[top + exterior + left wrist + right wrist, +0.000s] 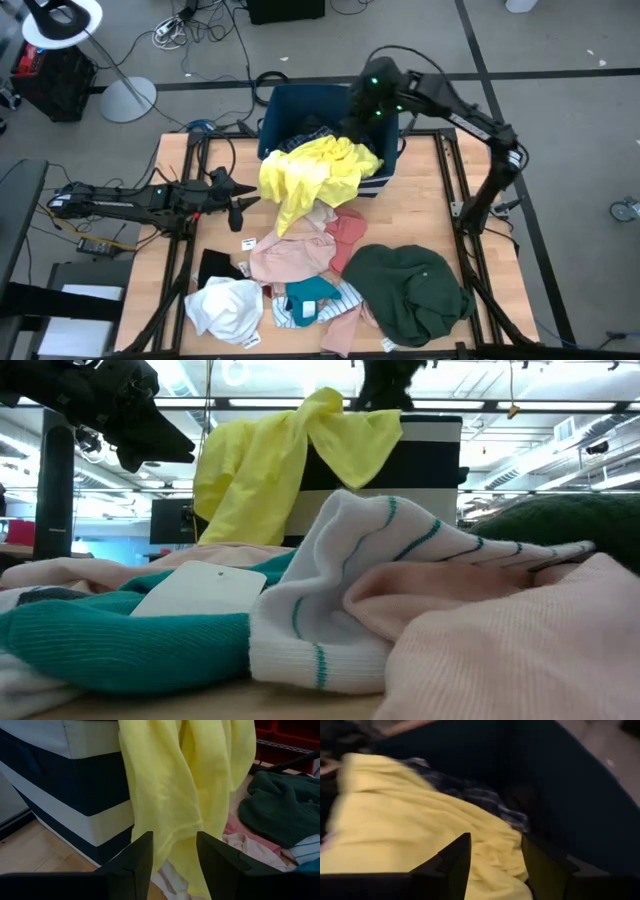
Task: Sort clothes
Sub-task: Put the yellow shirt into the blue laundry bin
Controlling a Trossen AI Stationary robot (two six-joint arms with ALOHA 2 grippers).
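Observation:
A bright yellow garment (pixel 315 170) hangs over the near rim of the dark blue bin (pixel 300 105), and its lower end reaches the table. A blue plaid garment (pixel 470 795) lies inside the bin. My right gripper (pixel 495 845) hovers open above the bin and the yellow cloth, touching nothing. My left gripper (pixel 245 200) stands open at the table's left, its fingers pointing at the hanging yellow cloth (pixel 170 795) without touching it. More clothes lie on the near half of the table: pink (pixel 295 255), dark green (pixel 410 290), white (pixel 225 305), teal (pixel 310 292).
The bin (pixel 75 785) stands at the table's far edge, its outer wall banded dark and white. A striped garment (pixel 400 550) and a white tag (pixel 200 590) lie near the front edge. Bare wood (pixel 440 190) shows on the right, beside the bin.

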